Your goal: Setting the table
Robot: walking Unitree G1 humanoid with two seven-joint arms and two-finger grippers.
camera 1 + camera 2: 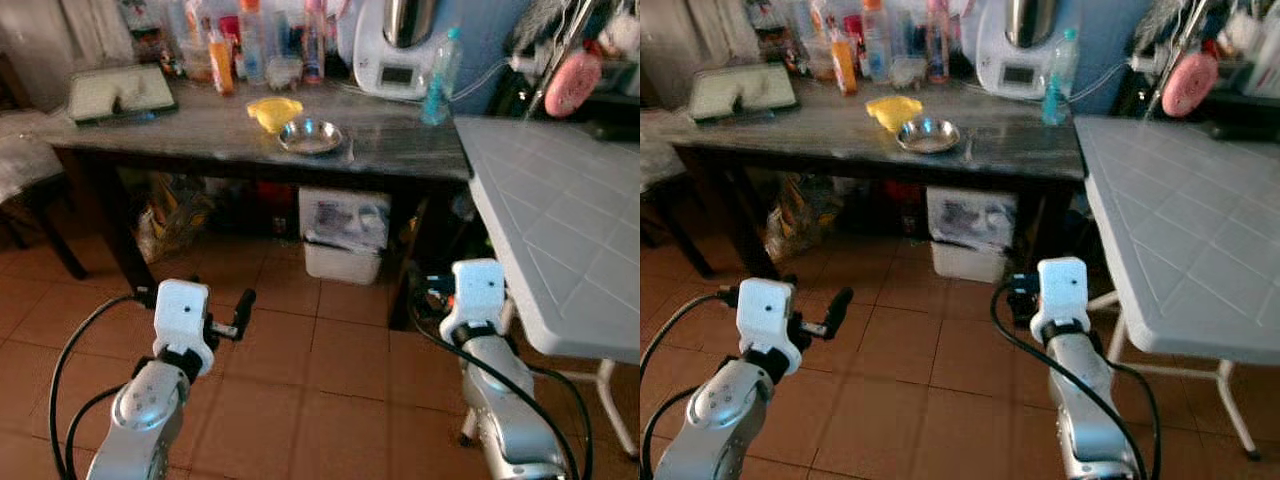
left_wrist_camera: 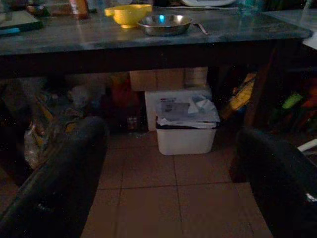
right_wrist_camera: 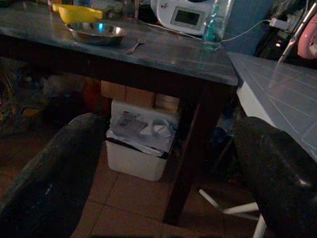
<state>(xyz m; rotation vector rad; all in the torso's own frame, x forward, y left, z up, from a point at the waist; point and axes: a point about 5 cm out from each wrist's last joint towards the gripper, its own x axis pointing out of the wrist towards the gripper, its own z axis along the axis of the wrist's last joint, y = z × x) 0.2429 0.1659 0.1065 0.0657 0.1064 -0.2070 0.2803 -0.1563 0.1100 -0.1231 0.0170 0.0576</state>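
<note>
A steel bowl (image 1: 310,136) sits near the front edge of a dark table (image 1: 400,150), and a yellow bowl (image 1: 274,110) stands just behind it. To the bowl's right lies a small metal utensil (image 3: 134,46). Both arms are held a little above table height, well short of the table. My left gripper (image 2: 171,131) is open with nothing between its fingers (image 2: 59,183). My right gripper (image 3: 168,121) is also open and empty, and it faces the table's right corner leg.
A white bin (image 1: 343,240) stuffed with paper stands under the table. A white folding table (image 1: 560,220) juts in at the right, its legs near my right arm. Bottles, a white appliance (image 1: 395,45), a green bottle (image 1: 440,75) and a tray (image 1: 120,92) crowd the table's back.
</note>
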